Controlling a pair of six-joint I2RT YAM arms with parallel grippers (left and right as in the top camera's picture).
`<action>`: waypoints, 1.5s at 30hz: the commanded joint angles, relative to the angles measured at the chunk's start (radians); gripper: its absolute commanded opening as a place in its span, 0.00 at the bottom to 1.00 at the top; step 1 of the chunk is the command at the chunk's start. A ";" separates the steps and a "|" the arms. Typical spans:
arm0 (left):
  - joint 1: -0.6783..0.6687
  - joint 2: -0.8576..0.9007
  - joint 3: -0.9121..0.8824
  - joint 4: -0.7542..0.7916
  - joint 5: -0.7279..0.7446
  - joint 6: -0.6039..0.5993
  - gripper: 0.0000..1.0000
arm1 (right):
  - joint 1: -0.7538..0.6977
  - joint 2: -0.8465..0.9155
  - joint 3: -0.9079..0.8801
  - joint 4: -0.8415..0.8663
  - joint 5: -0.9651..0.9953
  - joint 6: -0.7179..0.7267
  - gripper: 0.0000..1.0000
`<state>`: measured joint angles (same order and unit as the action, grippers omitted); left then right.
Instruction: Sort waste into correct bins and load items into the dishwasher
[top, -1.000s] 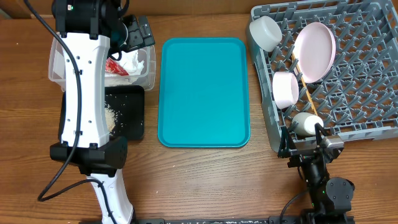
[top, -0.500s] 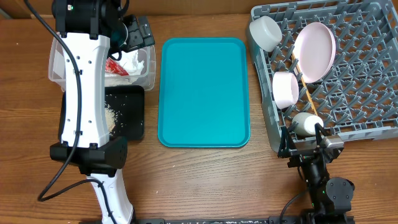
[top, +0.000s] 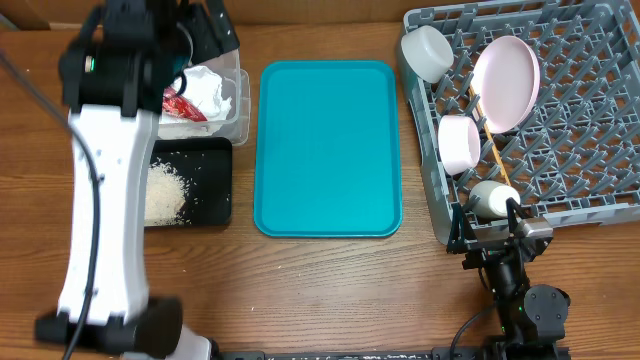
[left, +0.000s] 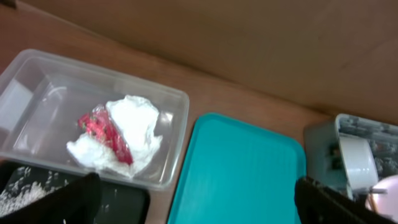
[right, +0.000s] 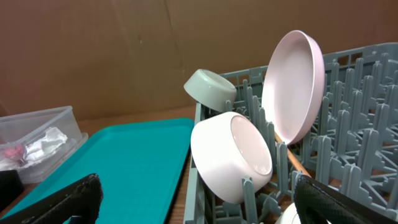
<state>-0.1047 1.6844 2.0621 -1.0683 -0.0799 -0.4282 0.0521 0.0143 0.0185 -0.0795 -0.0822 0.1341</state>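
By the clear tub (left: 180, 99), left gripper (left: 196, 193) hangs spread, empty, right gripper (right: 196, 193) likewise at the rack (right: 348, 155); only withdrawal seems due.

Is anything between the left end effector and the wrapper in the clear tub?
Nothing visible does. The tub is open-topped, and the red wrapper lies uncovered on the napkin, in clear sight of the left end effector.

A wrapper (top: 178, 104) and napkin (top: 208, 88) are held in the tub (top: 240, 108) at upper left; rice (top: 165, 191) is spread in the black tray (top: 213, 170) below.
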 joint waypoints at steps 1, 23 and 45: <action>0.000 -0.168 -0.242 0.092 -0.043 0.027 1.00 | 0.000 -0.011 -0.011 0.006 -0.006 -0.004 1.00; 0.145 -1.240 -1.680 0.948 0.055 0.375 1.00 | 0.000 -0.011 -0.011 0.006 -0.006 -0.004 1.00; 0.145 -1.682 -2.057 0.991 0.070 0.452 1.00 | 0.000 -0.011 -0.011 0.006 -0.006 -0.004 1.00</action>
<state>0.0338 0.0196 0.0109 -0.0803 -0.0265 -0.0147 0.0521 0.0109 0.0185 -0.0788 -0.0818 0.1333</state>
